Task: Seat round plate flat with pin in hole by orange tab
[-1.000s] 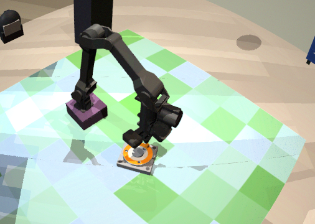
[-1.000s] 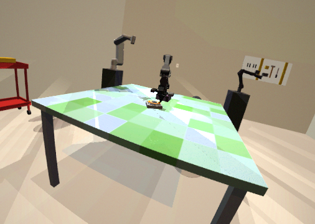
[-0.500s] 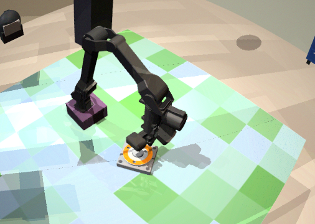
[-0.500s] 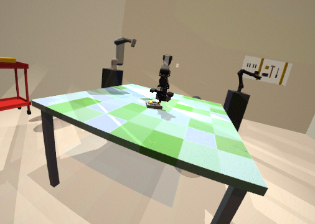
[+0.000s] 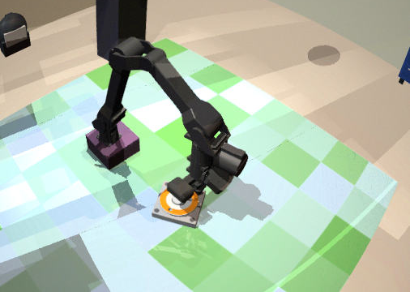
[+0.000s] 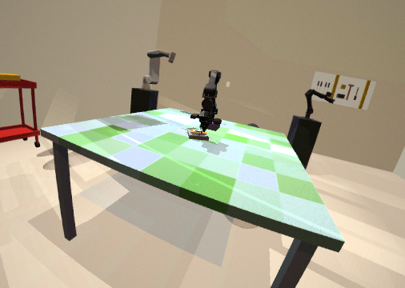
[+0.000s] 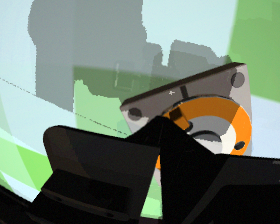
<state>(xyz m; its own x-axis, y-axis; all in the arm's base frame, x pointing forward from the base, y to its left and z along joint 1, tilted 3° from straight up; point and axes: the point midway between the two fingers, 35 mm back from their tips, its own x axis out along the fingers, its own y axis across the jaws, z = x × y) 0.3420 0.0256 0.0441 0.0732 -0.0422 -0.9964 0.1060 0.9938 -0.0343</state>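
The grey square base [image 5: 184,218] [image 6: 198,137] [image 7: 210,84] lies on the table. The round plate [image 5: 182,212] [image 6: 193,131] [image 7: 215,106], orange with a pale inner ring, sits on it around the post. In the wrist view the orange tab [image 7: 182,121] is at the plate's upper left, partly shaded, with a dark hole [image 7: 188,126] beside it. The pin is not visible, and I cannot tell whether the plate is flat. My gripper [image 5: 189,198] [image 6: 204,131] [image 7: 160,121] is shut and empty, its tips low over the plate beside the tab. Contact cannot be told; the fingers hide the plate's lower left.
The arm stands on a purple block [image 5: 130,145] on the checkered table [image 5: 267,242] [image 6: 176,171]. The base has dark corner holes and a dark mark [image 7: 184,92] near one edge. A red cart [image 6: 18,133] and two other arms on black pedestals stand beyond the table.
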